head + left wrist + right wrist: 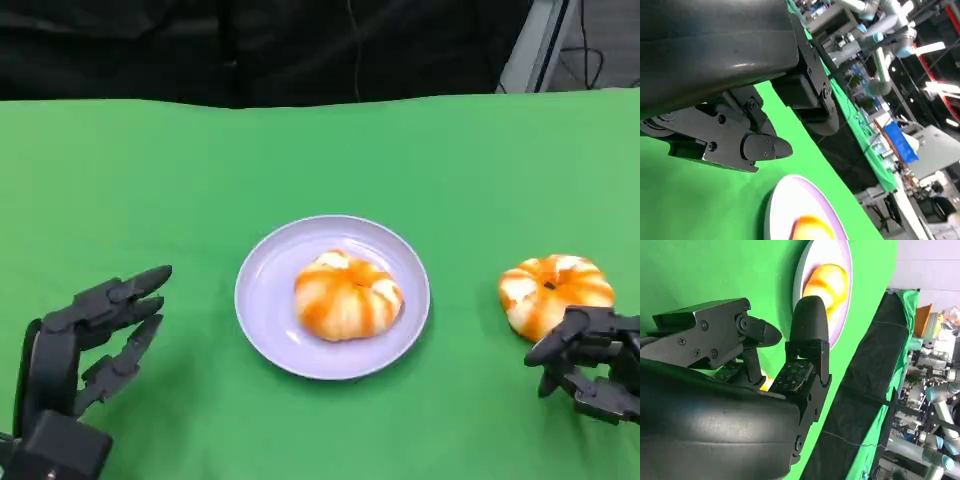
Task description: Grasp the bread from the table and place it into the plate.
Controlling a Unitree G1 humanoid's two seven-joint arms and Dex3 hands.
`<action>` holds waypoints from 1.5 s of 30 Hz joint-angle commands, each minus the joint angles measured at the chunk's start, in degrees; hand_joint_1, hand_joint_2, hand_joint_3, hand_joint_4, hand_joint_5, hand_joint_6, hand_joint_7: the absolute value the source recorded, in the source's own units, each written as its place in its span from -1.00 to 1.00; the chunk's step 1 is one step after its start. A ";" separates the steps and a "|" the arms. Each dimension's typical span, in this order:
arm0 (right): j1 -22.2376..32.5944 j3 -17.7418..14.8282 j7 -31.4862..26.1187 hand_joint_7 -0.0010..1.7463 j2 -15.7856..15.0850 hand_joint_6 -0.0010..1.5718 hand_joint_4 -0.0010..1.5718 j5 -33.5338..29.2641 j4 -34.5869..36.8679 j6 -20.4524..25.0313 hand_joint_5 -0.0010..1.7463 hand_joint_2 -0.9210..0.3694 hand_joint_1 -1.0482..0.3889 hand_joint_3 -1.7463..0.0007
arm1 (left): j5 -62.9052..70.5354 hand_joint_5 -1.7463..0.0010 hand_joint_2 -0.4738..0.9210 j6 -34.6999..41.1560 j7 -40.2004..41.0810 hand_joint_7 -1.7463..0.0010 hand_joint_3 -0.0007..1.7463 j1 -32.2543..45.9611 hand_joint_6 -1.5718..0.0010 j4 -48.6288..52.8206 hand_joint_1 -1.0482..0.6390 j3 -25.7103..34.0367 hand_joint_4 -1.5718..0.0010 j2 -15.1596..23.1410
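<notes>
Where right hand (585, 362) overlaps, bread (553, 290) edge hidden

No text, label, brand, number or sign can be read in any of the views. The things on the table carry no lettering, and the hands bear no legible marking. The background clutter seen from the two wrist cameras is too blurred and too small for any writing on it to be made out.
</notes>
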 commanded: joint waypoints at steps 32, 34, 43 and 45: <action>-0.63 -0.45 -0.83 0.00 -1.01 0.24 0.11 -0.01 0.39 0.13 0.57 -0.88 0.53 0.33 | 1.75 -0.59 0.99 1.97 2.62 -0.36 -0.44 -0.79 0.04 3.12 0.19 -0.93 0.13 -0.22; -0.59 -0.43 -0.97 0.00 -1.00 0.25 0.11 -0.03 0.34 0.25 0.57 -0.88 0.53 0.33 | 1.76 -0.61 0.99 1.83 2.55 -0.38 -0.44 -0.79 0.05 3.18 0.18 -0.93 0.13 -0.18; -0.50 -0.50 -0.97 0.01 -1.25 0.23 0.11 0.17 0.22 0.23 0.58 -0.88 0.52 0.32 | 0.94 -0.64 0.99 1.25 1.70 -0.42 -0.44 -0.77 0.05 3.36 0.18 -0.64 0.12 -0.63; -0.54 -0.59 -0.85 0.01 -1.26 0.23 0.10 0.30 0.26 0.16 0.59 -0.89 0.53 0.32 | 0.99 -0.64 0.99 1.13 1.76 -0.42 -0.44 -0.76 0.05 3.38 0.18 -0.64 0.12 -0.62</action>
